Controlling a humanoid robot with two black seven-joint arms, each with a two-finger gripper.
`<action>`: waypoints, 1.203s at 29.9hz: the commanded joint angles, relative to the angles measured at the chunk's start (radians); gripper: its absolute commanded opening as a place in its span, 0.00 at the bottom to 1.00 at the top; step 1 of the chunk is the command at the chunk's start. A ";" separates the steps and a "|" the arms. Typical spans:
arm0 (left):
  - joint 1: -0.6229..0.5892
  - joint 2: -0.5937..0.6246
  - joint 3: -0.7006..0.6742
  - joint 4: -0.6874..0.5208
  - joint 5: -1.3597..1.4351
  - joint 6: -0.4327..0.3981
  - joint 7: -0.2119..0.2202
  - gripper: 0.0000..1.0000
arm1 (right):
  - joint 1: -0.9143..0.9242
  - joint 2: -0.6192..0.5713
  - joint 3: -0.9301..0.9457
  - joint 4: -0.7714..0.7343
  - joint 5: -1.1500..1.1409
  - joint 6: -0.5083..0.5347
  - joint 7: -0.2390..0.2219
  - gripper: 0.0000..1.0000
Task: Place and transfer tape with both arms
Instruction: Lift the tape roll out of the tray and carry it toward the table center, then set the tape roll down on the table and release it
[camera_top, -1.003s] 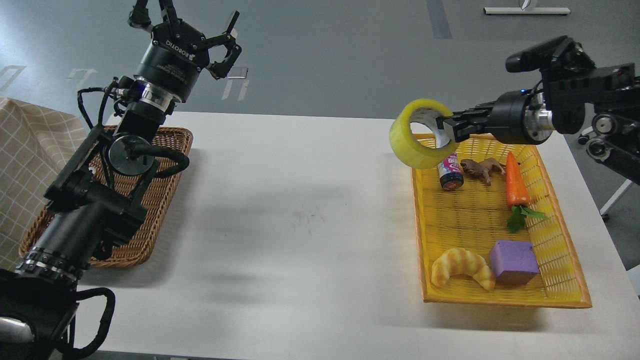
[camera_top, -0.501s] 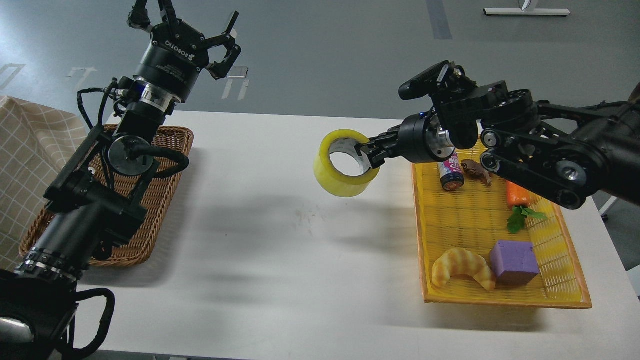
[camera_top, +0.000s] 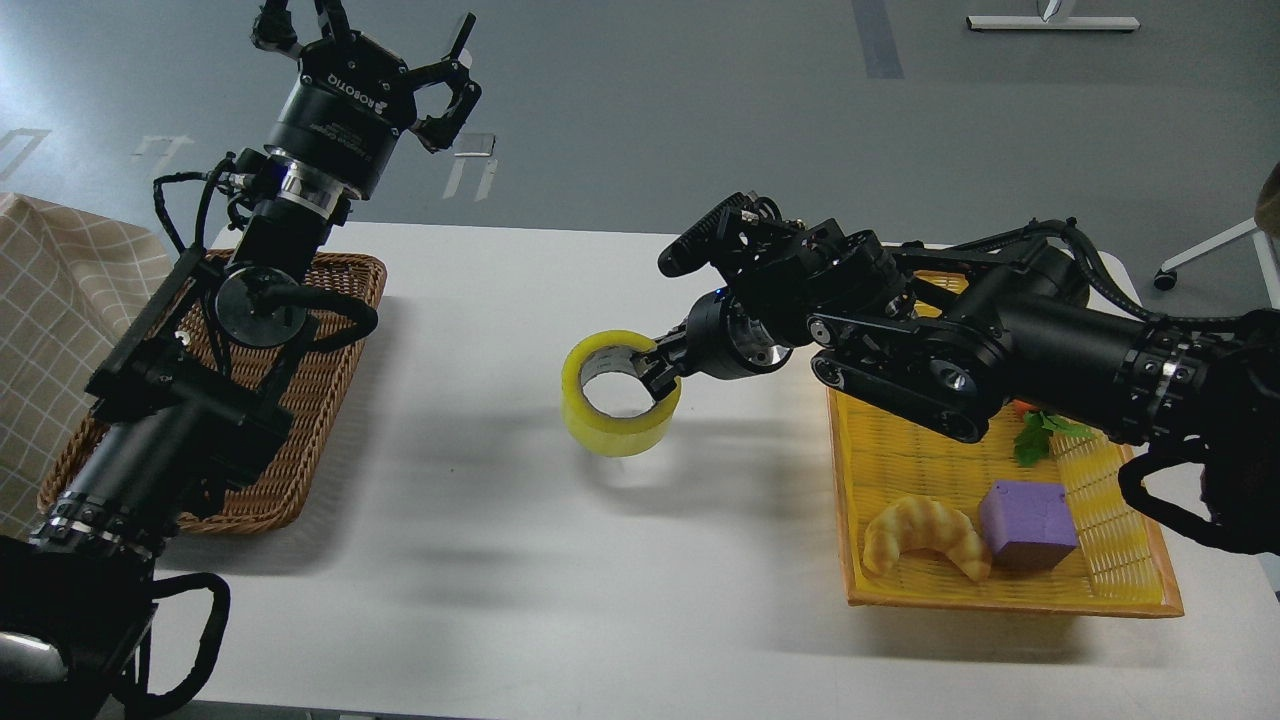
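The tape (camera_top: 615, 425) is a yellow roll with a grey-white core, at the middle of the white table (camera_top: 500, 560), low over it or just touching it. My right gripper (camera_top: 660, 372) reaches in from the right and is shut on the roll's right wall, one finger inside the core and one outside. My left gripper (camera_top: 400, 50) is raised high at the upper left, above the far end of the brown wicker basket (camera_top: 330, 400). Its fingers are spread open and it holds nothing.
A yellow basket (camera_top: 1000, 590) at the right holds a croissant toy (camera_top: 925, 535), a purple block (camera_top: 1028, 524) and green carrot leaves (camera_top: 1040, 435); my right arm covers its far end. A checked cloth (camera_top: 60, 300) lies at the left edge.
My right gripper has carried the tape from above the yellow basket's far corner leftward and down to the table's middle. The left arm has barely moved.
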 joint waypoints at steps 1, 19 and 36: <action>0.000 -0.001 0.000 -0.001 -0.002 0.000 0.001 0.98 | -0.010 0.013 -0.003 -0.025 0.000 0.000 0.000 0.00; 0.000 -0.004 0.000 -0.010 -0.002 0.000 0.000 0.98 | -0.052 0.013 -0.020 -0.100 0.001 0.000 0.000 0.00; 0.000 -0.003 0.000 -0.010 -0.005 0.000 0.000 0.98 | -0.069 0.013 -0.012 -0.077 0.004 0.000 0.000 0.00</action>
